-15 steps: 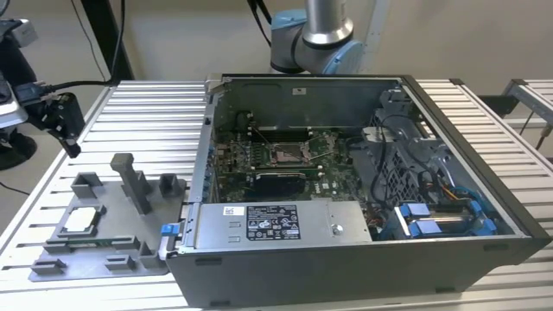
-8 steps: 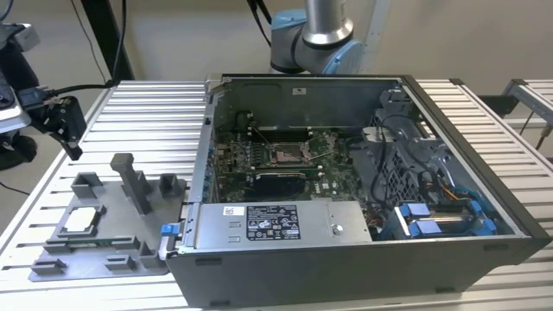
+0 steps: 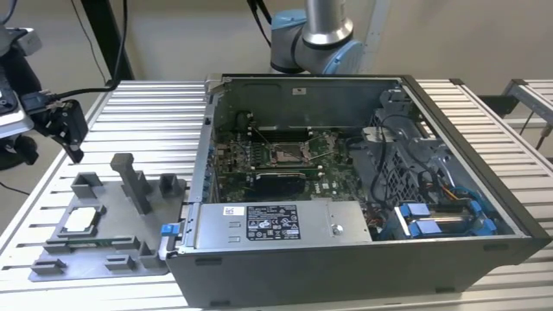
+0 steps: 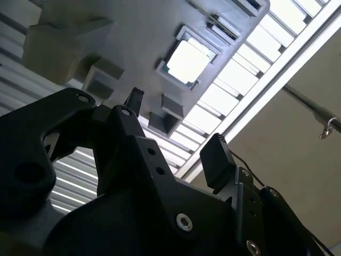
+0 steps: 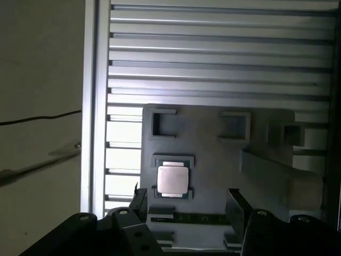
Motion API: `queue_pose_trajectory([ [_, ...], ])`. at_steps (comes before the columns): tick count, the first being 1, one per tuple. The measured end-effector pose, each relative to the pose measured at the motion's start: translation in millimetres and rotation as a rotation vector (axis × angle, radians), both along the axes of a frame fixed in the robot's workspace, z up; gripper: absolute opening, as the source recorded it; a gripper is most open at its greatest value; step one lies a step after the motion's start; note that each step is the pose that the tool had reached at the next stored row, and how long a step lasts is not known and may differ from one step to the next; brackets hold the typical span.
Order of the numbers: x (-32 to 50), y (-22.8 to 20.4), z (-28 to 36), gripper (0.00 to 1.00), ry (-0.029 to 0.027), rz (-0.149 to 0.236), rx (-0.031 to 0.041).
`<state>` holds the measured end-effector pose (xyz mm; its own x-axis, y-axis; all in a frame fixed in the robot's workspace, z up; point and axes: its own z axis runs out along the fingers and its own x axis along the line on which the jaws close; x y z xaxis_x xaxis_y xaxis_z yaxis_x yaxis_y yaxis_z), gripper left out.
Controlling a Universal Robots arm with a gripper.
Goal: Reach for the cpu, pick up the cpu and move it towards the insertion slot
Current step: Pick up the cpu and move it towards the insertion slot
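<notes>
The step in hand looked like the reach. The gripper [image 3: 72, 149] hung in the air above the worktop [image 3: 155, 116], near its edge on the exterior view's left. Its fingers [image 5: 139, 200] were spread apart and held nothing.

The cpu [image 3: 78, 220] lay flat in a square nest on the grey tray [image 3: 87, 269], and the tray sat at the worktop's corner on that same side. In both wrist views the cpu [image 5: 172, 178] showed beyond the fingertips, apart from them, so it had not been touched.

The insertion slot [image 3: 289, 152] sat on the green board inside the open computer case [image 3: 346, 259], well apart from the tray.

I think a good grab would call for the gripper to be right over the cpu, low, with one finger on each side. The nest walls sat close around it, so there was little room to miss.
</notes>
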<state>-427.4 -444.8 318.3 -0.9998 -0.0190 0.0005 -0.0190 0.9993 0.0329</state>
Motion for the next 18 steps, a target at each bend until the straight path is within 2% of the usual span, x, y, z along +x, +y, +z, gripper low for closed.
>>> queue_pose_trajectory([
  [10, -0.9, -0.1, -14.9, 1.0, 0.0, 0.0, -0.0001],
  [18, -0.8, -2.6, -27.1, 1.0, 0.0001, 0.0, -0.0002],
])
